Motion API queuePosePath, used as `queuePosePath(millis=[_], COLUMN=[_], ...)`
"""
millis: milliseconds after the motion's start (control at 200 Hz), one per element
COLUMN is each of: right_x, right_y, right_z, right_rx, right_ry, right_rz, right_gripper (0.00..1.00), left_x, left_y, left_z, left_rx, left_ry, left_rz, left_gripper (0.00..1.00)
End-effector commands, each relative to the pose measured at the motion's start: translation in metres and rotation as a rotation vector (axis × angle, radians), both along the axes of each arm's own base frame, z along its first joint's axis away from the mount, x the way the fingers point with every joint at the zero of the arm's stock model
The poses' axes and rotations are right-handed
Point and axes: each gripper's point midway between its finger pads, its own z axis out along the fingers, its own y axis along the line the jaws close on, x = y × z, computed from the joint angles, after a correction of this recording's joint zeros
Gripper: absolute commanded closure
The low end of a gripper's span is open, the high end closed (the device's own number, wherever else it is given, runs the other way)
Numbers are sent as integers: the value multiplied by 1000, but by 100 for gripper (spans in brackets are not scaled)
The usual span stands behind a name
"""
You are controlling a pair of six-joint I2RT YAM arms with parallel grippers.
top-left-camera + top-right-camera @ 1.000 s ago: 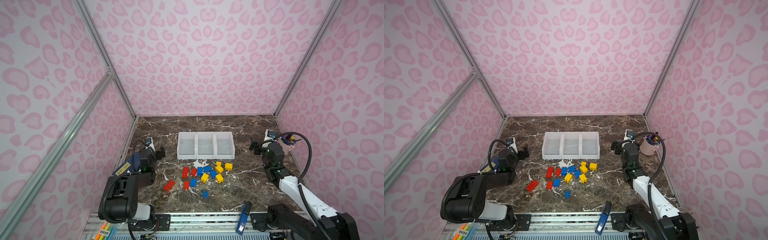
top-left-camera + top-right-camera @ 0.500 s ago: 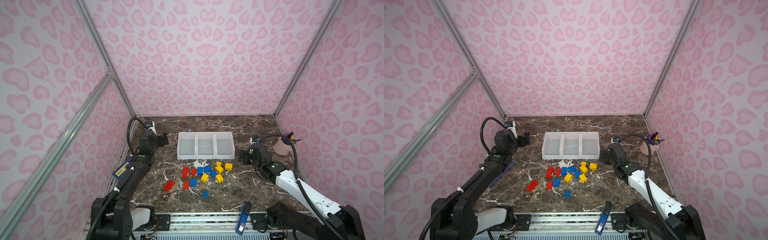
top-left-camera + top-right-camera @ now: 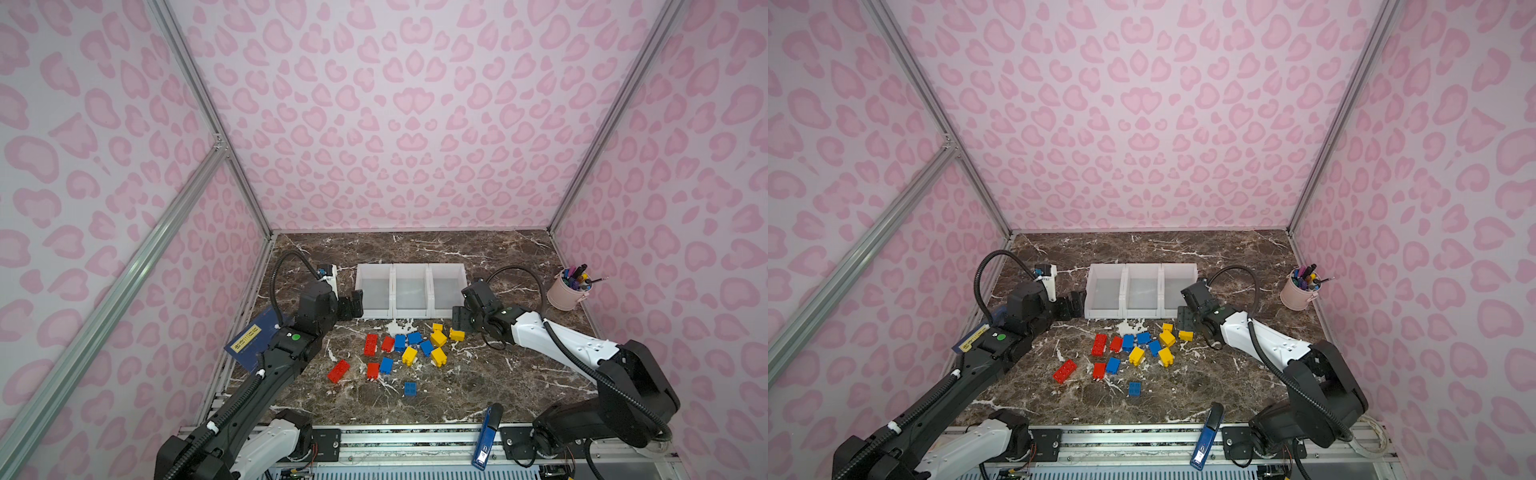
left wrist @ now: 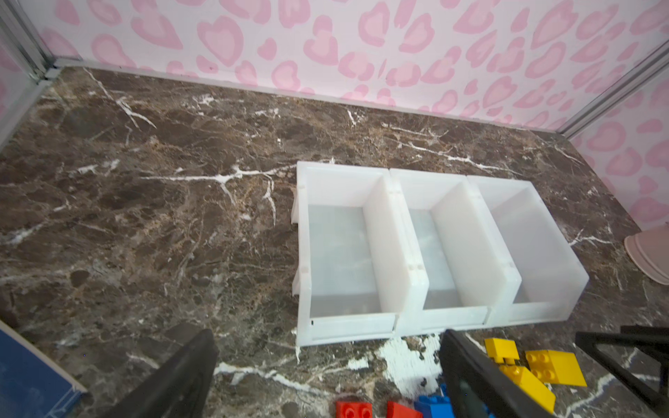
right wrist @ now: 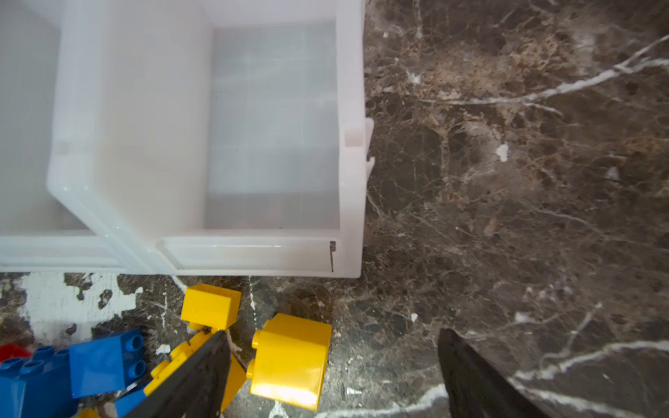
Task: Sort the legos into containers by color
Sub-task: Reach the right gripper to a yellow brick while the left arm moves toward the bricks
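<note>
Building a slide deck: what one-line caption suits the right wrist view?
Open right gripper frames a yellow lego on the marble table, before the empty end container.

Two high twin views from the front, one close camera on each wrist.
Both top views look steeply down and backward from high above the front rail (image 3: pixel 415 436), far enough off to take in the whole worktop (image 3: pixel 478 386), and they overlap almost fully. The left wrist view sits low and near, facing the back wall (image 4: pixel 362 47) across the containers (image 4: pixel 398 253), its own jaws edging the frame. The right wrist view is nearer still, looking almost straight down on the rightmost container (image 5: pixel 351 181). Both wrist views share that container and the yellow legos (image 5: pixel 289 358) before it, which both top views show too.
</note>
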Motion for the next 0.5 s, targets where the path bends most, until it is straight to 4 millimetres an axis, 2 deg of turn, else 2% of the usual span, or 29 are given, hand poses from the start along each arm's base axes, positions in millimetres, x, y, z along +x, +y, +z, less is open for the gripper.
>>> queuePosePath(millis=[0, 210, 495], right_x=[-5, -11, -15], right_y=[6, 16, 15], right_z=[-10, -19, -34], right_rx=[18, -6, -49], right_ry=[47, 64, 107], right_rz=[-8, -11, -29], right_gripper=[14, 17, 24], left_x=[-5, -11, -14], left_y=[-1, -8, -14], left_z=[-7, -13, -15], left_rx=[-12, 10, 7], left_ry=[22, 42, 51], left_rz=[32, 13, -12], left_gripper=[3, 3, 3])
